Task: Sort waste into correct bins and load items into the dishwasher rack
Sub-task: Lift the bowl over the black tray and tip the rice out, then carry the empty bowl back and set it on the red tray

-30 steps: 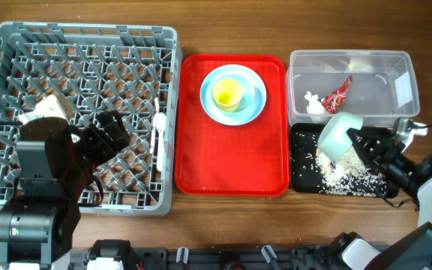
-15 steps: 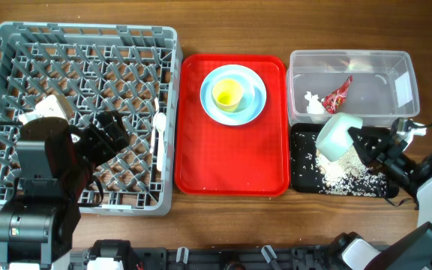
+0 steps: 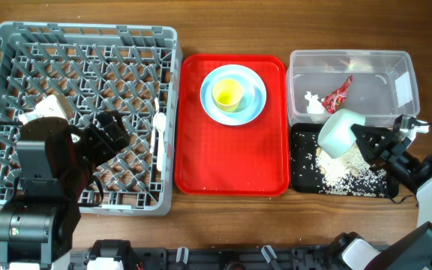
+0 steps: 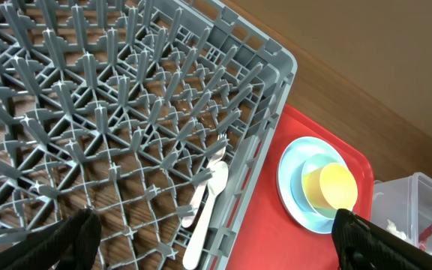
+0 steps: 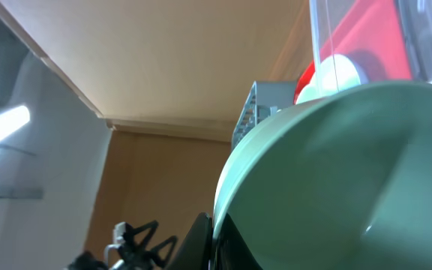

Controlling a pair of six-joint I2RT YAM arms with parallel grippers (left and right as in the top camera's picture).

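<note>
Bowl (image 3: 340, 133) aslant above black tray (image 3: 300, 181)

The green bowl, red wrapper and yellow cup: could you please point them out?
green bowl (image 3: 338, 133): overhead view, its outer wall.
red wrapper (image 3: 337, 94): overhead view, its middle.
yellow cup (image 3: 228, 92): overhead view, its inside.

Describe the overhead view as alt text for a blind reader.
The right gripper holds a green bowl tipped over a black tray of rice scraps. A clear tub holds a red wrapper and tissue; a red tray carries a blue plate and yellow cup; grey rack at left.
</note>
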